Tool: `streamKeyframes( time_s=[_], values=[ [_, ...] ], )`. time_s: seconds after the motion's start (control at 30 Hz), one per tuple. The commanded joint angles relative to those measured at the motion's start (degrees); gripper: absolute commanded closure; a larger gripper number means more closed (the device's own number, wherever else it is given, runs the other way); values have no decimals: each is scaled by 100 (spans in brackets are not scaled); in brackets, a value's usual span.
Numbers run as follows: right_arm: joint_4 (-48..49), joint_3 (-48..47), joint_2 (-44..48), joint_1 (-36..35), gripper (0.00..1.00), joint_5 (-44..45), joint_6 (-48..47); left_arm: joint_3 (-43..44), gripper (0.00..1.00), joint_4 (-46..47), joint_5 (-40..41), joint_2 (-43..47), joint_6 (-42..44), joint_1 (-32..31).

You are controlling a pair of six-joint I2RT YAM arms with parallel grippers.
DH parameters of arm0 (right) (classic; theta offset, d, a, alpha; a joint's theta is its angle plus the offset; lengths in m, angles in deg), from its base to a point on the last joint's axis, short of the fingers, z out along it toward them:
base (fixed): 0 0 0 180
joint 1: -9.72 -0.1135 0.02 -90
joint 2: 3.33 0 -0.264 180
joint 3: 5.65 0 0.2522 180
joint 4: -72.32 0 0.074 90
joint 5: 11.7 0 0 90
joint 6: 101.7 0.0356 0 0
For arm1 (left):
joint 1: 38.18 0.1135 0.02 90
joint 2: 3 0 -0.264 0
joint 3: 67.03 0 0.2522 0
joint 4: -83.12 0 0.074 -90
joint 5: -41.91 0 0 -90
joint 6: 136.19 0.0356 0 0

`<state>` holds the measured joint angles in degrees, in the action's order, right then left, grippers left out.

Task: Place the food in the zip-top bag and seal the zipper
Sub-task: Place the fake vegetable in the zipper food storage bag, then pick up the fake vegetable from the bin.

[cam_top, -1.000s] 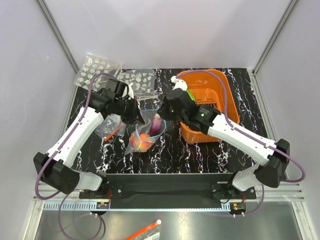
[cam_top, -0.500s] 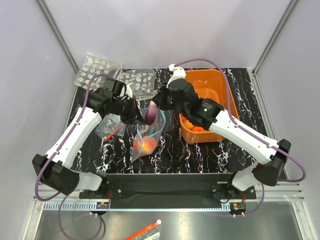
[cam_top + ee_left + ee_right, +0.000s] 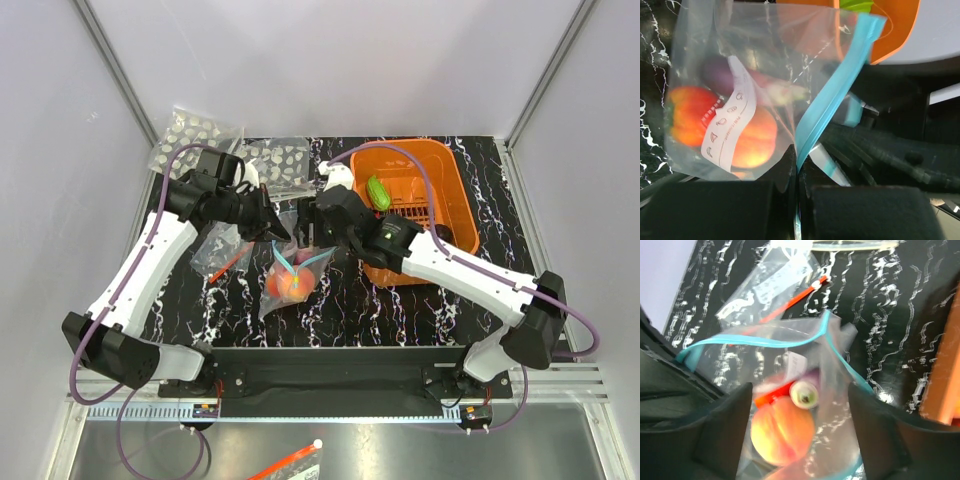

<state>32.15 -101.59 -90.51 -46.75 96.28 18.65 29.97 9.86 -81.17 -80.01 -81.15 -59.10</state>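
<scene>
The zip-top bag [image 3: 288,285] hangs open at the middle of the table, its teal zipper [image 3: 832,95] pinched between the jaws of my left gripper [image 3: 799,172], which is shut on it. Food lies inside: a peach [image 3: 782,432], a red-orange piece [image 3: 687,120] and a purple piece [image 3: 804,392]. My right gripper [image 3: 800,425] hovers straight over the bag's mouth, open, with nothing between its fingers. In the top view the left gripper [image 3: 277,232] and right gripper [image 3: 306,226] stand close together above the bag. A green food piece [image 3: 377,190] rests in the basket.
The orange basket [image 3: 432,160] stands at the right, behind my right arm. A clear bag with a red strip [image 3: 226,256] lies left of the zip-top bag. Two packets with white dots [image 3: 190,135] [image 3: 282,160] lie at the back left.
My right gripper has opened and the purple piece it held has dropped into the bag. The right arm stayed over the bag's mouth; the left gripper kept its hold on the zipper.
</scene>
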Motion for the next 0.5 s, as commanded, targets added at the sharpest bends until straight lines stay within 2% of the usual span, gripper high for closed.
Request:
streamKeyframes(
  time_s=[0.0,0.03,0.1,0.23,0.37,0.47],
  values=[
    [-144,-193,148,-40,13,513,129,289,100,62,116,20,94,45],
    [-206,-264,157,-31,11,566,147,289,100,53,231,46,182,45],
    [-434,-571,157,-14,12,584,217,254,100,36,652,125,270,45],
    [-995,-1300,-18,275,22,409,541,210,100,-79,1171,160,560,54],
    [-1987,-2091,-440,1075,29,-118,1103,105,100,-122,1558,274,604,45],
    [-2043,-2145,-659,1708,30,-593,999,-71,100,0,1769,537,569,45]
  ],
)
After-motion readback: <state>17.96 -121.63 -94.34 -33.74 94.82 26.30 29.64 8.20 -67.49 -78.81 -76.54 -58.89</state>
